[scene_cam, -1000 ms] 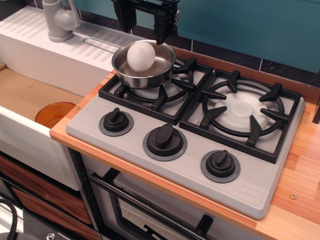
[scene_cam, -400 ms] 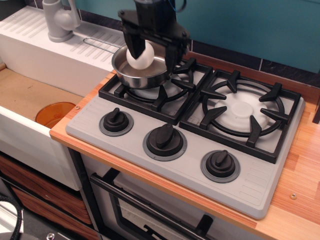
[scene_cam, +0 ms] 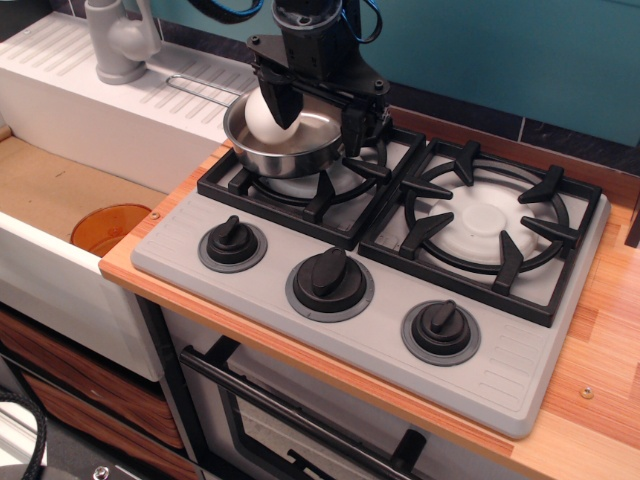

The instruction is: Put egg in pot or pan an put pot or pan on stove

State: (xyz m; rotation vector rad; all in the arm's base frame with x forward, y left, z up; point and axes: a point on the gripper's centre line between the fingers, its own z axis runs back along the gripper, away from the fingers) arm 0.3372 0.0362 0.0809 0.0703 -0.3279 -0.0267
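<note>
1. since a second ago the black robot gripper (scene_cam: 318, 112) has come down from above the pan to pan level; it now straddles the pan's right side.
2. the large smooth matte white egg (scene_cam: 262, 118) has shifted a little to the left inside the pan and is now partly hidden behind the left finger (scene_cam: 279, 104).
3. the small shallow shiny stainless-steel pan (scene_cam: 285, 137) sits where it was, on the left black grate (scene_cam: 318, 182) of the grey toy two-burner stove (scene_cam: 372, 262); its thin wire loop handle (scene_cam: 200, 88) reaches back over the white sink unit (scene_cam: 120, 110).
4. counts: one egg, one pan, two grates, two white burner discs, three black knobs (scene_cam: 329, 279), one grey tap (scene_cam: 118, 40), one orange round object (scene_cam: 109, 227) in the recess at left.
5. jaws: spread wide, roughly the pan's half-width apart. left finger is down inside the pan, against or just beside the egg; contact cannot be told. right finger (scene_cam: 354, 130) is at the pan's right rim, outside it. nothing is clamped.
6. stove rests on a wooden counter (scene_cam: 605, 340).
</note>
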